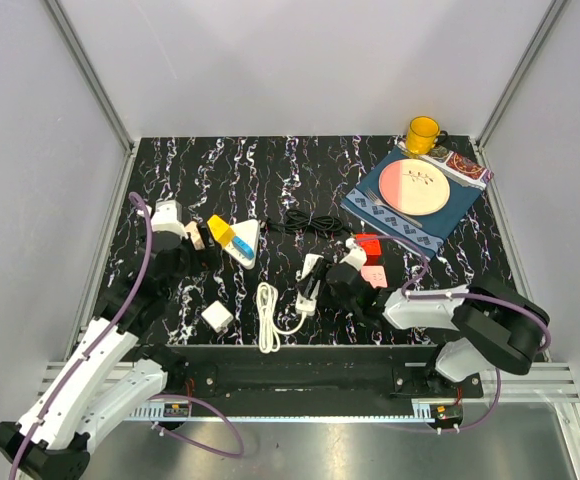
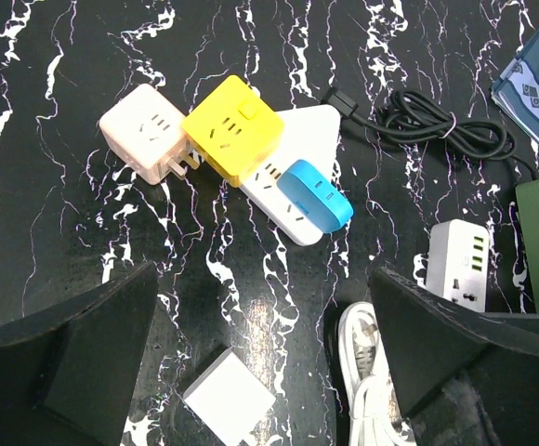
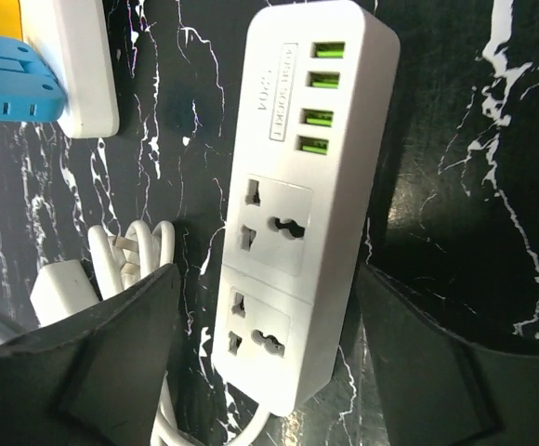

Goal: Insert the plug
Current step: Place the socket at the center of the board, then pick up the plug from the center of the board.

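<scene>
The white power strip [image 1: 310, 284] lies flat on the black marbled worktop [image 1: 210, 170], a little right of the middle and closer to the near edge. Its long axis runs almost from near to far, only slightly tilted. The end with the 4 green USB ports points to the far edge. The 2 sockets face up, and the cord leaves at the near end.

The right gripper [image 1: 324, 285] is over this strip with its fingers [image 3: 111, 362] apart, 1 on each side of the socket end. Whether the right one touches the strip's side, I cannot tell. Just left of the strip lies the bundled white cable [image 1: 267, 318]. In the right wrist view a small white cube adapter shows beside the left finger, on the worktop and not in a socket.

The left gripper [image 1: 192, 245] is further left, its fingers [image 2: 84, 353] also apart and holding nothing. Below them is the small white cube adapter [image 2: 228, 401]. Beyond them are a pink adapter [image 2: 141, 130], a yellow adapter [image 2: 232, 125] and a white triangular strip [image 2: 302, 149] that carries a blue adapter [image 2: 316, 193]. A coiled black cable [image 2: 437, 125] lies further to the right.
</scene>
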Tool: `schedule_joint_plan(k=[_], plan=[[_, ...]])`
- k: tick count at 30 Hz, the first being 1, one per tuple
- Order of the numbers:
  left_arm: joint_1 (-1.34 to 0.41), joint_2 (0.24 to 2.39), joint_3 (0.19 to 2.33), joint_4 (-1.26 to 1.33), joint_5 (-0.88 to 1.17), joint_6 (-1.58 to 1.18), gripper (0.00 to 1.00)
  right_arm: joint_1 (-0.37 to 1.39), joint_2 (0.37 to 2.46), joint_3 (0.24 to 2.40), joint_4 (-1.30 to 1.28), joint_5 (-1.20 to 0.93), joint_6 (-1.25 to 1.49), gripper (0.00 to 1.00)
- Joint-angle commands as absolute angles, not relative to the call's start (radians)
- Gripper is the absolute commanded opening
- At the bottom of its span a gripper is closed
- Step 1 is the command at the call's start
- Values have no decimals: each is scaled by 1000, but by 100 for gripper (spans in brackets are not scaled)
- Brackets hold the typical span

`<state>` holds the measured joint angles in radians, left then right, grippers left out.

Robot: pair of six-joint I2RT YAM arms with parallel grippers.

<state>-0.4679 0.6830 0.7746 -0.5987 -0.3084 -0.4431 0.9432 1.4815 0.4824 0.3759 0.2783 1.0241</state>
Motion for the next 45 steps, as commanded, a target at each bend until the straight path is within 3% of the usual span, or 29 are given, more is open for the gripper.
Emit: schedule_joint_plan(k=[1, 8, 21, 33, 41, 45], plan=[[-463, 706, 776, -580, -354, -471, 99, 937, 1413, 572, 198, 328, 918, 86], [-402, 842, 828, -614, -374, -482, 99, 937, 1376, 719, 63, 270, 747, 100], [-92, 1165, 957, -526, -281, -545, 99, 939, 1312, 747, 66, 199, 532, 100], [-43, 1580, 1196, -551, -255, -592, 99, 939, 1264, 700, 89, 190, 457, 100], [-40, 1719, 1212, -555, -248, -597, 99, 939, 1246, 675, 94, 196, 440, 100], [-40, 1746, 1201, -554, -233, -604, 93, 937, 1249, 672, 98, 183, 436, 100]])
